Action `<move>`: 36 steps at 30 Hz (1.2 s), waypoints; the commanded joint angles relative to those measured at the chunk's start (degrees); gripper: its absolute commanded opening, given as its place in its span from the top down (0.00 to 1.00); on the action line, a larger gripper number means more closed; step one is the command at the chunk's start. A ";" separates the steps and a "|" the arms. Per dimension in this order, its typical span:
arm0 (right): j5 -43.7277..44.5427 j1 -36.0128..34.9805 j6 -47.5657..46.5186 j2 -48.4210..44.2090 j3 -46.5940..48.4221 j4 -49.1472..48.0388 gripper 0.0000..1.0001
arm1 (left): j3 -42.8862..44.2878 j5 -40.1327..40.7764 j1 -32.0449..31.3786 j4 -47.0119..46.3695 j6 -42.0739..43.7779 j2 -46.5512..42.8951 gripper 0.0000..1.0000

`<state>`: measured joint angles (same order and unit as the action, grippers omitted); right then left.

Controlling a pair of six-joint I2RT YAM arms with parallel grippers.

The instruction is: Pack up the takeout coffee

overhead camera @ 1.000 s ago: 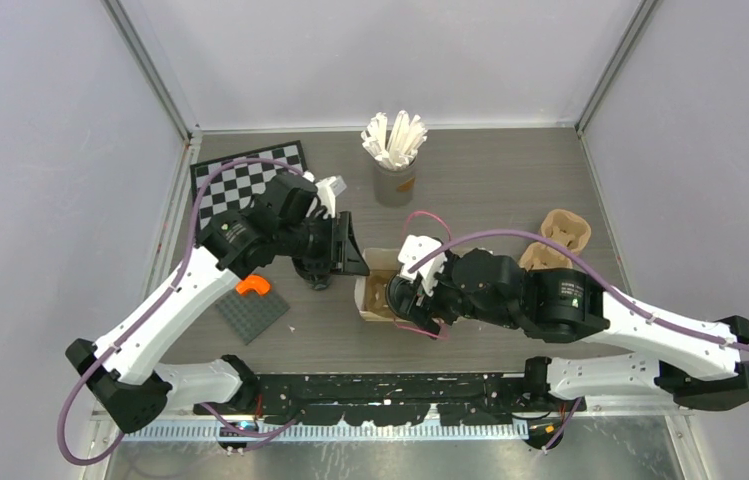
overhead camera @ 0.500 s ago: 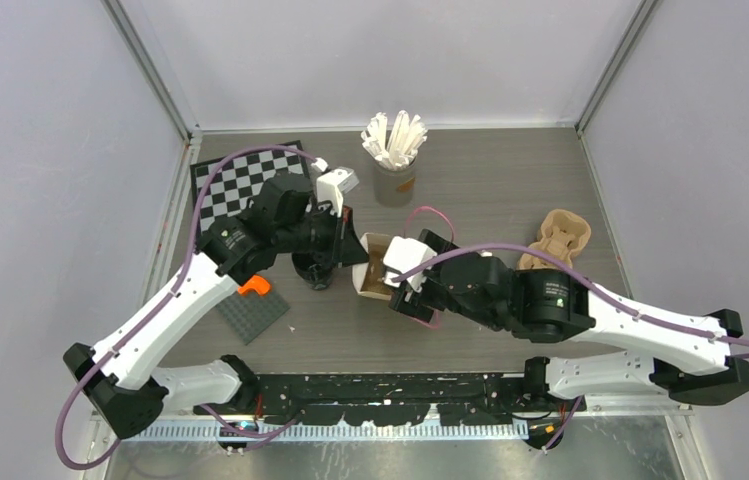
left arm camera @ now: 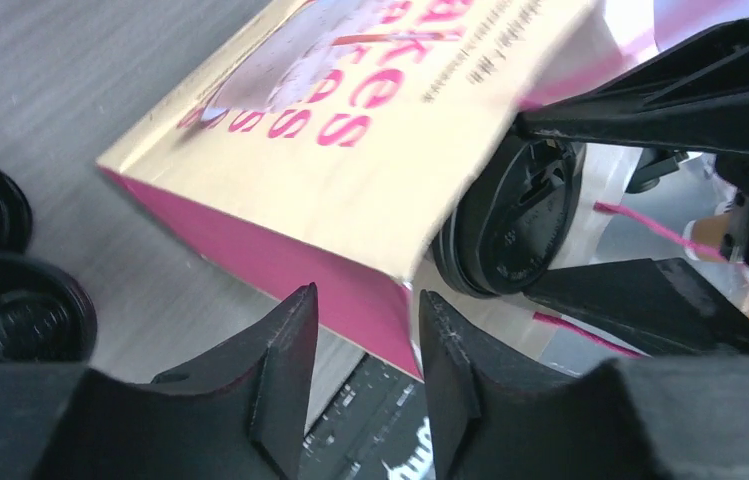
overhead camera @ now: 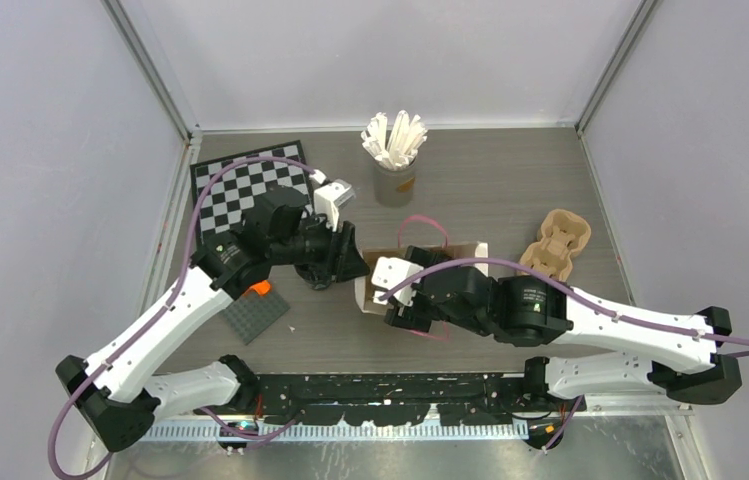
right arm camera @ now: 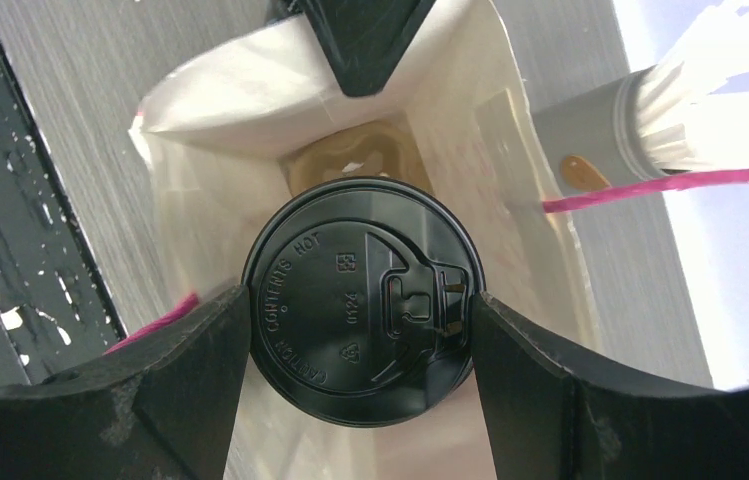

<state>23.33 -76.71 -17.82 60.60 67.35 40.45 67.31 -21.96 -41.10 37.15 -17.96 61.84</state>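
My right gripper (right arm camera: 360,302) is shut on a takeout coffee cup (right arm camera: 350,250) by its round black lid, right at the open mouth of the pink paper bag (right arm camera: 250,110). A brown carrier piece (right arm camera: 355,160) shows deep inside the bag. My left gripper (left arm camera: 365,320) is open at the bag's rim, and the bag's pink side panel (left arm camera: 280,260) shows in the gap between its fingers. From above, the left gripper (overhead camera: 345,255) and the right gripper (overhead camera: 398,300) meet at the bag (overhead camera: 455,252), which leans. Two more black lidded cups (left arm camera: 20,320) stand left of the bag.
A grey cup of white wrapped sticks (overhead camera: 395,165) stands at the back. A brown pulp carrier (overhead camera: 555,240) lies right of the bag. A checkerboard (overhead camera: 250,185) and a grey baseplate (overhead camera: 250,312) with an orange piece (overhead camera: 258,288) are on the left.
My right gripper has moved the cup only slightly at the bag's mouth. The bag has tipped so its long side now shows. The left gripper has shifted slightly along the rim.
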 commanded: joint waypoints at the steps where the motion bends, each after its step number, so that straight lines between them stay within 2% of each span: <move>1: -2.50 -0.60 0.89 -2.23 -2.32 -4.36 0.30 | 2.52 1.68 0.32 6.93 -7.20 -3.68 0.54; 5: -1.58 -2.26 0.63 -2.31 -3.28 -4.50 0.30 | 0.71 0.14 0.30 8.32 -16.37 -7.45 0.45; 9: -1.15 -3.74 0.63 -2.77 -5.29 -5.39 0.30 | -2.73 -0.88 0.32 7.75 -20.23 -10.75 0.42; 17: 1.08 -5.54 -1.77 -3.33 -9.52 -11.02 0.30 | -7.16 -3.94 -0.15 5.36 -19.05 -10.62 0.40; 26: 2.16 -5.64 -5.98 -3.14 -13.75 -17.89 0.29 | -8.54 -2.00 -1.78 3.52 -16.63 -10.06 0.42; 36: 3.51 -5.64 -6.73 -1.69 -13.95 -21.32 0.29 | -9.48 0.67 -3.46 3.13 -14.83 -13.59 0.33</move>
<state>24.84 -82.04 -23.70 58.63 52.40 23.68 58.24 -22.46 -44.29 43.00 -34.81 51.03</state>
